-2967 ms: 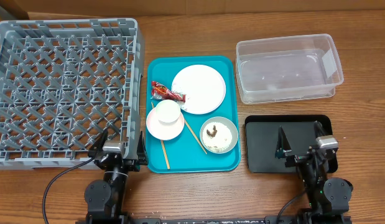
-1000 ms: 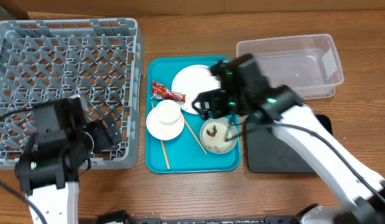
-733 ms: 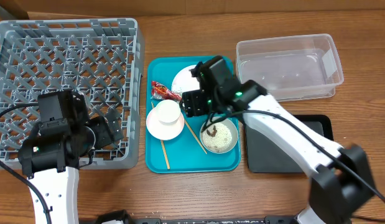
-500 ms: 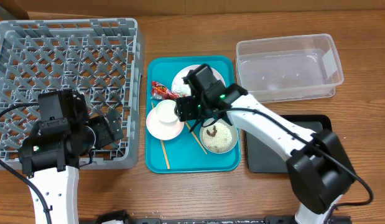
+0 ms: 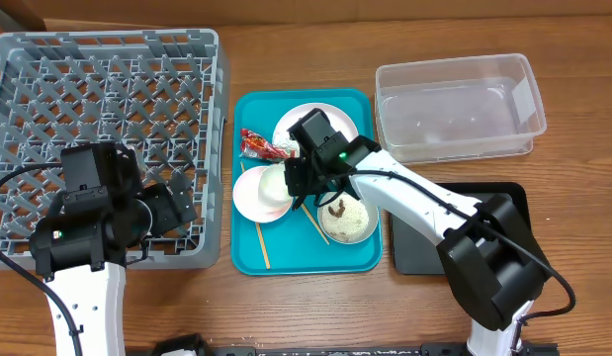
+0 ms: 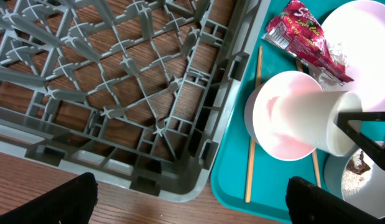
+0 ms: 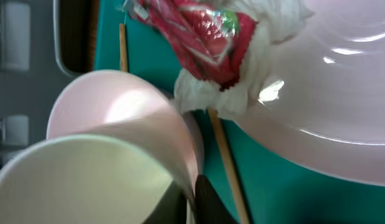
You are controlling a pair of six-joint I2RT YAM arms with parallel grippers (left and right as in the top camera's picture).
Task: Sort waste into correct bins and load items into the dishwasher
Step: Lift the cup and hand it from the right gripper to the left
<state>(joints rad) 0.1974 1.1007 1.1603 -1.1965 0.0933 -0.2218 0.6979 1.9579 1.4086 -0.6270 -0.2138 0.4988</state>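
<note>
The small white cup (image 5: pixel 275 181) sits inside the pale pink bowl (image 5: pixel 250 200), which rests on the left half of a teal tray (image 5: pixel 355 259). Both are smooth and glossy. The right hand (image 5: pixel 304 183) is down at the cup's rim. One dark finger (image 7: pixel 202 199) shows just beside the cup wall, but whether the fingers are clamped on it I cannot tell.

Behind the bowl lies a crumpled red snack wrapper (image 5: pixel 261 146) with a wadded white tissue (image 7: pixel 208 93) touching it, both at the edge of a large round white plate (image 5: pixel 340 124). Two thin wooden chopsticks (image 5: pixel 261 242) lie flat on the tray, one on each side of the pink bowl. To the right, a grey-green bowl (image 5: pixel 372 210) holds loose white rice (image 5: pixel 353 222) and a brown lump (image 5: pixel 337 208).

The right arm, white links with black joints, reaches in from the lower right across a shallow black tray (image 5: pixel 414 237). A clear tub (image 5: pixel 454 61) with rounded corners stands behind that.

On the left of the bench (image 5: pixel 286 307) is the grey lattice-floored dish rack (image 5: pixel 88 99). The left hand (image 6: pixel 192 202) hangs over its near right corner, fingers wide apart and holding nothing.
</note>
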